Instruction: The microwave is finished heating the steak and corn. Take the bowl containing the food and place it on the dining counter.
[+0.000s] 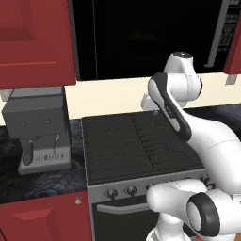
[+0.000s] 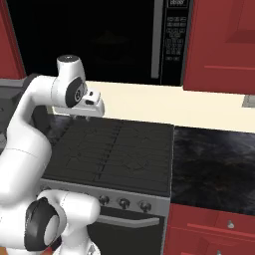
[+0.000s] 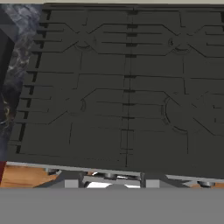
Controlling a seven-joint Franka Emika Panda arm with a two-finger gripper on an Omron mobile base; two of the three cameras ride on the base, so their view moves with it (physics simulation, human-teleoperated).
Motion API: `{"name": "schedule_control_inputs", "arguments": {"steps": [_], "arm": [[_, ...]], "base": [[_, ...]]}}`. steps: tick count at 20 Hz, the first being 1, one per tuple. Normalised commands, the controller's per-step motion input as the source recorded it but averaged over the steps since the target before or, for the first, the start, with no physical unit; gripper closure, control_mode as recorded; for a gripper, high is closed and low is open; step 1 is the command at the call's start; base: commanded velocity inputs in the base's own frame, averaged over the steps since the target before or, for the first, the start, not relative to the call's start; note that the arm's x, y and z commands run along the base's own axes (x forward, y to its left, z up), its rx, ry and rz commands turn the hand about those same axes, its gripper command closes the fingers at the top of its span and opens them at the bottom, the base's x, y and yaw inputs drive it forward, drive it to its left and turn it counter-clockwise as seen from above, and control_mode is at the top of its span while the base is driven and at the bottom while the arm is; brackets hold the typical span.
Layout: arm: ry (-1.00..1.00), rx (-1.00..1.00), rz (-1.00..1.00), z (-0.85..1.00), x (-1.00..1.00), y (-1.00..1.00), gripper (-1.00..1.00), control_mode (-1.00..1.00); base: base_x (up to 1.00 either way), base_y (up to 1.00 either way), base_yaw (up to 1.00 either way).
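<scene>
The microwave [image 1: 141,37] is built in above the stove, its dark glass door [image 2: 94,40] shut, with the button panel [image 2: 174,35] on its right. Nothing can be made out through the glass, so the bowl, the steak and the corn are hidden. The dining counter is out of view. My gripper [image 2: 82,110] hangs below the microwave, over the back left of the stove, pointing down. Its fingers are hidden behind the white hand, so I cannot tell how the jaws stand. Nothing shows in its grasp.
A black stove [image 1: 136,146] with grates [image 3: 127,87] and front knobs [image 2: 123,203] lies under the hand. A grey coffee machine [image 1: 40,127] stands on the dark counter at the left. Red cabinets [image 1: 33,42] flank the microwave, and a black counter [image 2: 214,164] runs to the right.
</scene>
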Motion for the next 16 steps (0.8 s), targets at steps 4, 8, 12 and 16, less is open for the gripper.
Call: {"name": "schedule_control_inputs", "arguments": {"steps": [4, 8, 12, 16], "arm": [[-0.07, -0.01, 0.00, 0.00, -0.28, 0.00, -1.00, -1.00], [-0.20, 0.00, 0.00, 0.00, -0.68, 0.00, -1.00, -1.00], [-0.11, 0.00, 0.00, 0.00, -0.45, -0.01, -1.00, -1.00], [0.00, 0.00, 0.00, 0.00, 0.00, 0.00, -1.00, 1.00]], "base": [[0.00, 0.00, 0.00], [0.00, 0.00, 0.00], [0.00, 0.00, 0.00], [-0.16, -0.39, 0.00]]}}
